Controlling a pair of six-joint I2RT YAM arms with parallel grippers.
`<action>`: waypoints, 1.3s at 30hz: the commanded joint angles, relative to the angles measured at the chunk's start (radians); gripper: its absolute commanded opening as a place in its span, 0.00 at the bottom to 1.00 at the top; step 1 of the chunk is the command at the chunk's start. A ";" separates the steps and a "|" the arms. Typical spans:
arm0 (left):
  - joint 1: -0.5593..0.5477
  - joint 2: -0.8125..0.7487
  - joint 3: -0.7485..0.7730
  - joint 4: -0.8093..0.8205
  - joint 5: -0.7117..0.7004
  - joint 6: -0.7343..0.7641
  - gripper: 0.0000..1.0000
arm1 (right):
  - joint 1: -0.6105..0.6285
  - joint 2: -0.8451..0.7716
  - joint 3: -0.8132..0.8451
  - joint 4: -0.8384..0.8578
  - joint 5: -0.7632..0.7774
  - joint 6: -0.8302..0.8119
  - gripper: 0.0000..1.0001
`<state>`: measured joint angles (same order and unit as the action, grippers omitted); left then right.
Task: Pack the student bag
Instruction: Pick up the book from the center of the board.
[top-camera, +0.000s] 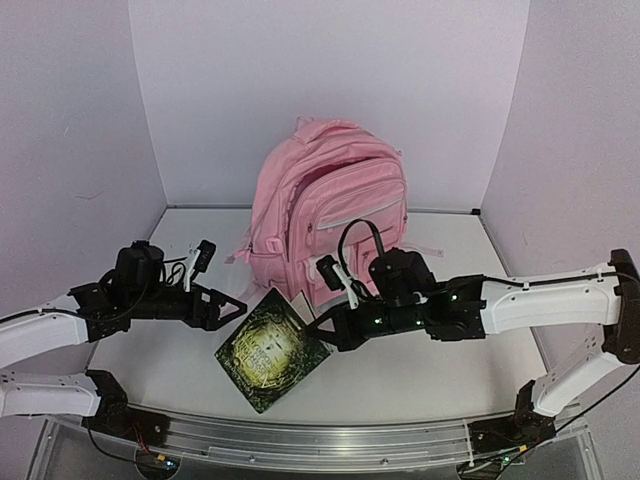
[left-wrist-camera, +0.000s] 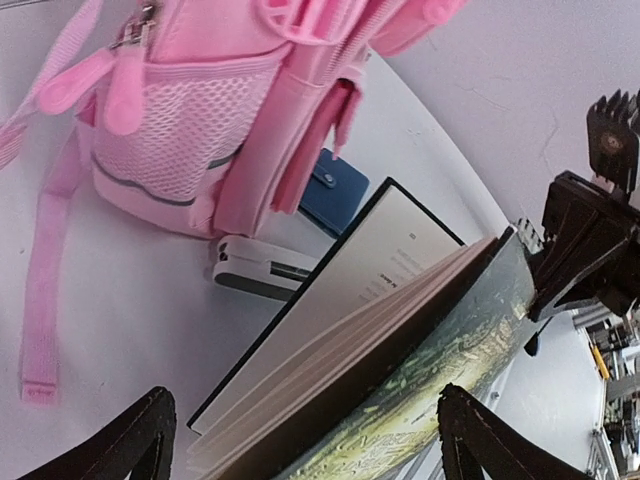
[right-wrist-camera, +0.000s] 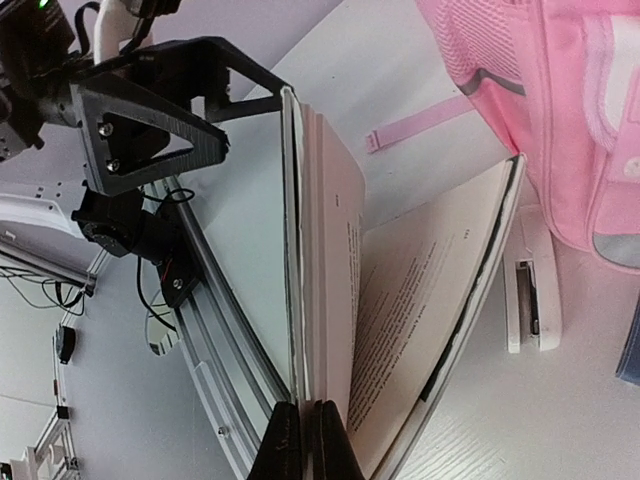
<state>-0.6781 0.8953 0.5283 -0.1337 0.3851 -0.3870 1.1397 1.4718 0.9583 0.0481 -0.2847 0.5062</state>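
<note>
Likely floppy, the student bag (top-camera: 330, 200) wants gripping at its rim; right fingers (right-wrist-camera: 284, 446) pinch the book (top-camera: 272, 350), left fingers (left-wrist-camera: 138, 446) wide.

Robot lab booth, plain white walls (top-camera: 330, 80), aluminium mounting rail (top-camera: 300, 440)

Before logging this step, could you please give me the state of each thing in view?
Pink fabric backpack: upright, top seems unzipped.
Green-covered book: partly open, one edge raised.
Left gripper: open beside book.
Right gripper: shut on book.
White stapler: closed, lying beside backpack.
</note>
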 joint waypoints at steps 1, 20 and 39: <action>-0.004 0.073 0.006 0.179 0.183 0.094 0.91 | 0.000 -0.091 0.110 -0.018 -0.115 -0.119 0.00; -0.027 0.327 0.021 0.515 0.467 -0.022 0.91 | 0.000 -0.016 0.339 -0.399 -0.077 -0.350 0.00; -0.060 0.344 -0.005 0.498 0.440 -0.063 0.23 | 0.001 0.048 0.369 -0.455 0.133 -0.387 0.00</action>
<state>-0.7238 1.2796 0.5332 0.3519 0.8283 -0.4458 1.1339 1.5099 1.2745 -0.4642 -0.1932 0.1234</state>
